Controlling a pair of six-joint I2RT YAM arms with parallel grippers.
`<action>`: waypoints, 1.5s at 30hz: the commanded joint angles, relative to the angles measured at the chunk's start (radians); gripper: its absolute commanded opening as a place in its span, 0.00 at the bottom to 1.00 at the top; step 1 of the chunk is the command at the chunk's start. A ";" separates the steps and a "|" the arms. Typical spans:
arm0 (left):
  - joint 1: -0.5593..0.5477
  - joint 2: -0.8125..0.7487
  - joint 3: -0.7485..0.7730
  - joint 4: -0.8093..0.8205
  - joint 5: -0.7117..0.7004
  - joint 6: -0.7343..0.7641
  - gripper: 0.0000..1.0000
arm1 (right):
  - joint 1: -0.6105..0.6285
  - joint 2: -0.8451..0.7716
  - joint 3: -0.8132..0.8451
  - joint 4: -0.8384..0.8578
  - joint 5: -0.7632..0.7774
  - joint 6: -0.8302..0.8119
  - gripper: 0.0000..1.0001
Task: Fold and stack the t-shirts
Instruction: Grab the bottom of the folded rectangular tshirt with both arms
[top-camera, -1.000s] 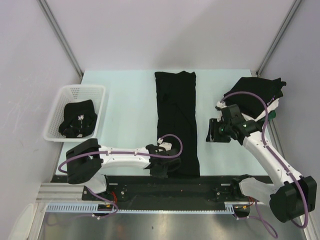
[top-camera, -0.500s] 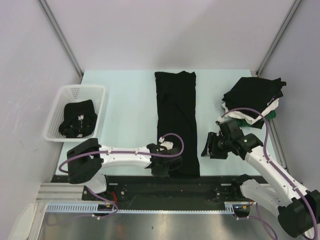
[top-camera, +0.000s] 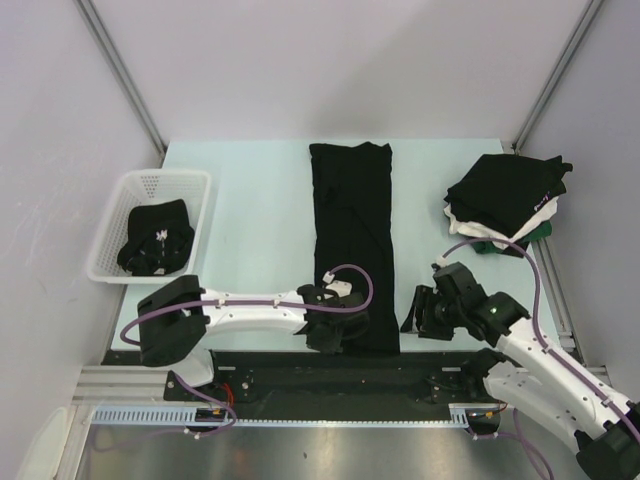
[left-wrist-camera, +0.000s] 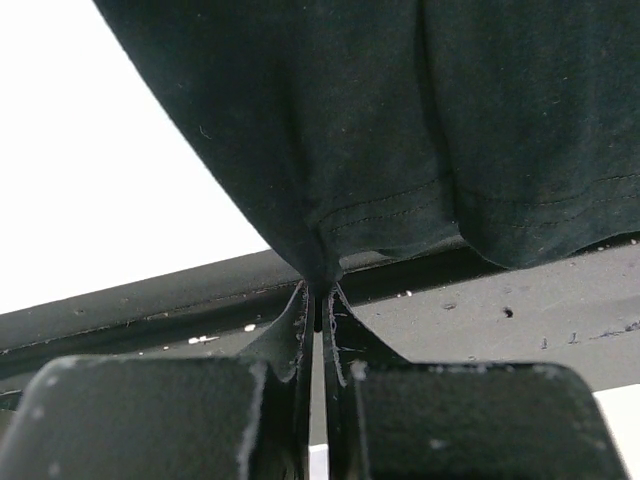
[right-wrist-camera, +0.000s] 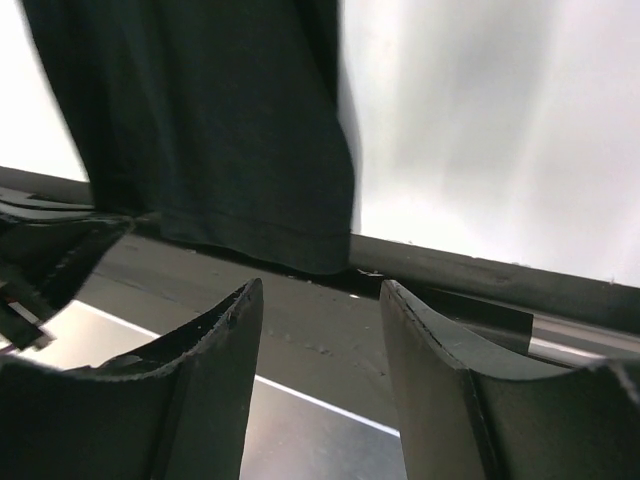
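Your black t-shirt (top-camera: 352, 240) lay folded long down the middle of the table (top-camera: 250, 200), near hem at the front edge. Your left gripper (left-wrist-camera: 318, 300) pinched that hem's left corner (cloth bunched between the jaws). Your right gripper (right-wrist-camera: 318, 295) held its jaws spread just beside the right corner.

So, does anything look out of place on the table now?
Only the stack of folded shirts, far right: it sits skewed, white and green layers poking out under the black top one. The long black shirt lies straight, near hem pinched by the left gripper.
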 joint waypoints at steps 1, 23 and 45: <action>-0.007 0.000 0.042 -0.016 -0.013 0.024 0.03 | 0.050 -0.027 -0.039 0.036 0.061 0.070 0.55; -0.007 -0.040 0.022 -0.033 -0.013 0.011 0.03 | 0.195 0.158 -0.143 0.297 0.095 0.148 0.56; -0.007 -0.058 0.005 -0.033 -0.009 0.010 0.03 | 0.222 0.223 -0.189 0.369 0.090 0.175 0.47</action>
